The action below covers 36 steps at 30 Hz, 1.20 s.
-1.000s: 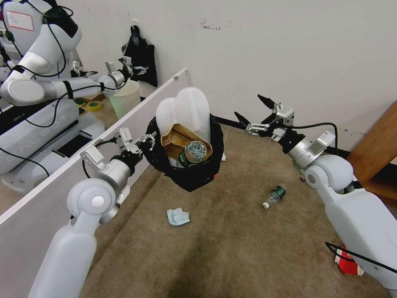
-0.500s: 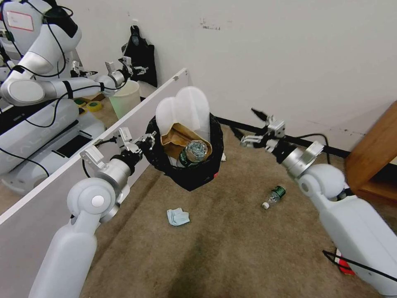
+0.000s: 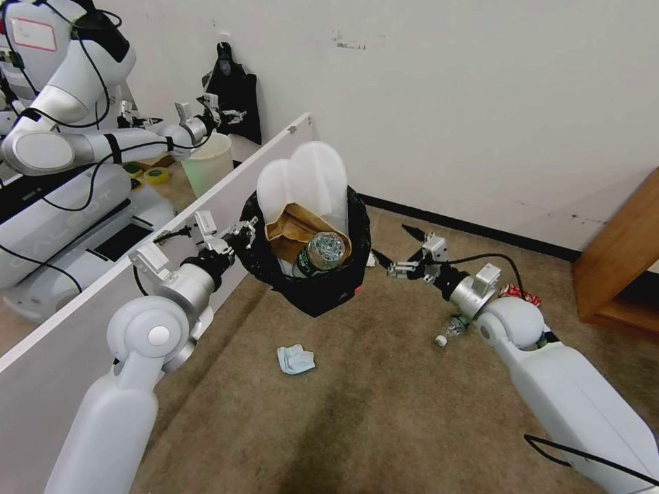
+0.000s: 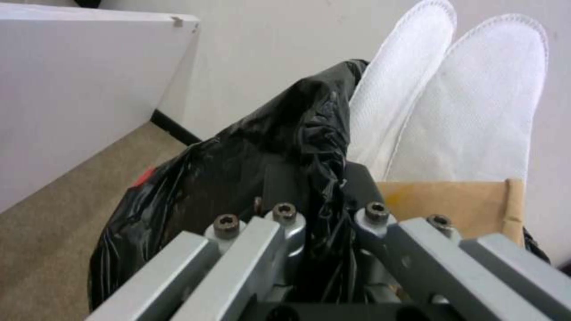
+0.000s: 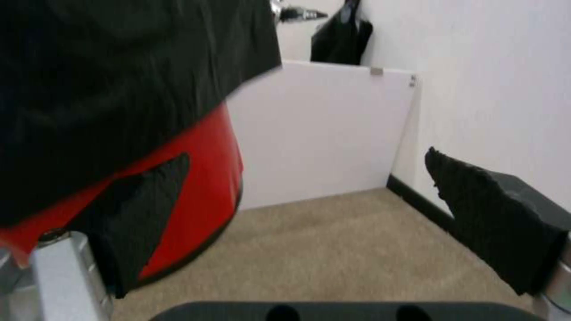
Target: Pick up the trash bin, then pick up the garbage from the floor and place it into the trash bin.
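The trash bin [image 3: 312, 267] hangs above the floor [image 3: 384, 398] at the picture's centre, with slippers [image 3: 305, 180], a paper bag [image 3: 292, 230] and a bottle [image 3: 322, 250] inside it. The left tool [image 3: 241, 235] sits at the bin's 9 o'clock rim, the right tool [image 3: 401, 250] just off its 3 o'clock side. On the floor, a mask [image 3: 295, 359] lies at the bin's 6 o'clock, a second bottle [image 3: 451, 330] at 4 o'clock, and a can [image 3: 519, 293] at 3 o'clock beyond the right tool.
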Tool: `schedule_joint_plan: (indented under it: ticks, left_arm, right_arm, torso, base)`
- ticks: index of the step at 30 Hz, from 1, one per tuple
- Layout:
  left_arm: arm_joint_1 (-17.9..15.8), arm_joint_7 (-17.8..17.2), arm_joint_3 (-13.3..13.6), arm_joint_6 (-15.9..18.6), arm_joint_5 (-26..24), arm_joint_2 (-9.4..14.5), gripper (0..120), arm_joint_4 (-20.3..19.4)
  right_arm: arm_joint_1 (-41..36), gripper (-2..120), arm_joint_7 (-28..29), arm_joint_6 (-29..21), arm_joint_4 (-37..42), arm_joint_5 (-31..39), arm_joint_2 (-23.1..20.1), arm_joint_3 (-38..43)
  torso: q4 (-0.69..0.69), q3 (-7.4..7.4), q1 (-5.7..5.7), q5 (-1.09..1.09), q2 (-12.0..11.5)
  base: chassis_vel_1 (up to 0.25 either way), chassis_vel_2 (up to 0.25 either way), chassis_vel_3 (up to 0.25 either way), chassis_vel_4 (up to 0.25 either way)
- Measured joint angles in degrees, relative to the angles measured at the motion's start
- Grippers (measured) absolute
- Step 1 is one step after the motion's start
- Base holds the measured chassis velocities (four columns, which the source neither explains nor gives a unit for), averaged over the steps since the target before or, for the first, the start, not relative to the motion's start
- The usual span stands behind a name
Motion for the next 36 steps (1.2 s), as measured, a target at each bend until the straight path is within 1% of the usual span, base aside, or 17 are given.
schedule_joint_plan:
  ticks: [4, 10, 20, 28, 30, 34, 36]
  left_arm:
    - [0.3, 0.0, -0.1, 0.0, 0.0, 0.0, 3, -0.2]
    - [0.5, 0.1, -0.1, -0.1, 0.3, 0.0, 3, -0.3]
    - [0.3, 0.5, 0.0, -0.1, -1.2, -0.2, 3, -0.3]
    - [-0.1, 0.6, 0.1, -0.5, -1.3, -0.2, 3, 0.0]
    - [-0.2, 0.5, 0.2, -0.8, -1.1, -0.2, 3, 0.1]
    - [-0.2, 0.5, 0.2, -0.9, -1.0, -0.3, 3, 0.1]
    - [-0.1, 0.5, 0.2, -1.0, -0.9, -0.2, 3, 0.1]
  right_arm:
    - [-0.7, 100, 0.0, 0.7, -1.5, -0.6, 0.2, 0.0]
    - [-1.1, 100, 2.1, 2.0, -2.9, -1.0, 1.0, 0.0]
    - [-0.2, 100, 1.9, 2.6, -3.6, -0.9, 1.1, 0.3]
    - [0.1, 100, 1.4, 3.2, -4.1, -0.8, 1.1, 0.6]
    - [0.2, 100, 1.3, 3.4, -4.2, -0.8, 1.1, 0.7]
    - [0.3, 100, 1.2, 3.4, -4.2, -0.8, 1.1, 0.8]
    - [0.3, 100, 1.1, 3.5, -4.3, -0.7, 1.1, 0.8]
  torso:
    - [0.0, 0.0, 0.0, 0.0, 0.0]
    - [0.0, 0.0, 0.0, 0.0, 0.0]
    - [-0.01, 0.0, 0.0, 0.0, 0.0]
    - [-0.01, 0.0, 0.0, 0.0, 0.0]
    - [0.02, 0.0, 0.0, 0.0, 0.0]
    - [0.03, 0.0, 0.0, 0.0, 0.0]
    - [-0.02, 0.0, 0.0, 0.0, 0.0]
  base:
    - [0.0, 0.0, 0.0, 0.0]
    - [0.0, 0.0, 0.0, 0.0]
    - [0.0, 0.0, 0.0, 0.0]
    - [0.0, 0.0, 0.0, 0.0]
    - [0.0, 0.0, 0.0, 0.0]
    - [0.0, 0.0, 0.0, 0.0]
    - [0.0, 0.0, 0.0, 0.0]
